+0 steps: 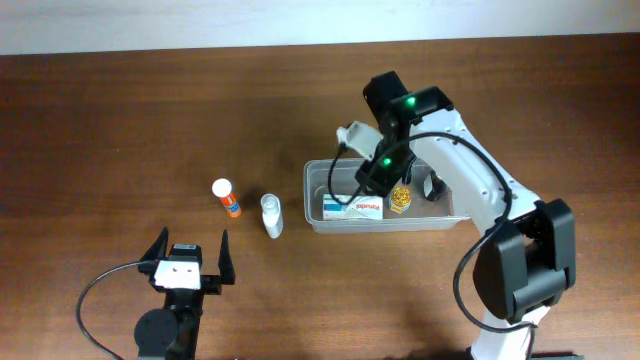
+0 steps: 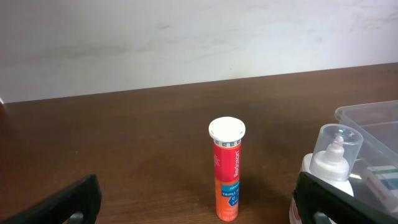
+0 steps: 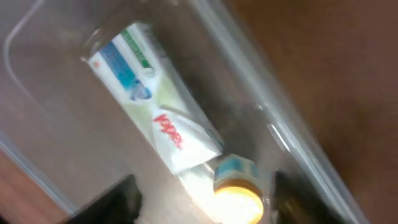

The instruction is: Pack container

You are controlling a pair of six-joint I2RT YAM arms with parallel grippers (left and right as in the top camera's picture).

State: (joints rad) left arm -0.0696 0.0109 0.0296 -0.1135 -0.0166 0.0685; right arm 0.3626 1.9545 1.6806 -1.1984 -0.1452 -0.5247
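Note:
The container (image 1: 312,200) is a clear plastic tub right of the table's centre. Inside lie a white Panadol box (image 1: 353,208) and a small bottle (image 1: 400,197) of yellow pills. My right gripper (image 1: 383,172) is above the tub. In the right wrist view the right gripper (image 3: 208,202) is open: the yellow bottle (image 3: 236,193) lies between the fingers, with a gap on its left side, beside the Panadol box (image 3: 155,106). My left gripper (image 1: 188,250) stands wide open near the front edge, holding nothing.
An orange tube (image 1: 227,198) with a white cap stands left of the tub. Beside it is a white bottle (image 1: 271,215) with a clear cap. The left wrist view has the orange tube (image 2: 227,168) ahead, the white bottle (image 2: 333,158) at the right fingertip and the tub's corner (image 2: 367,115).

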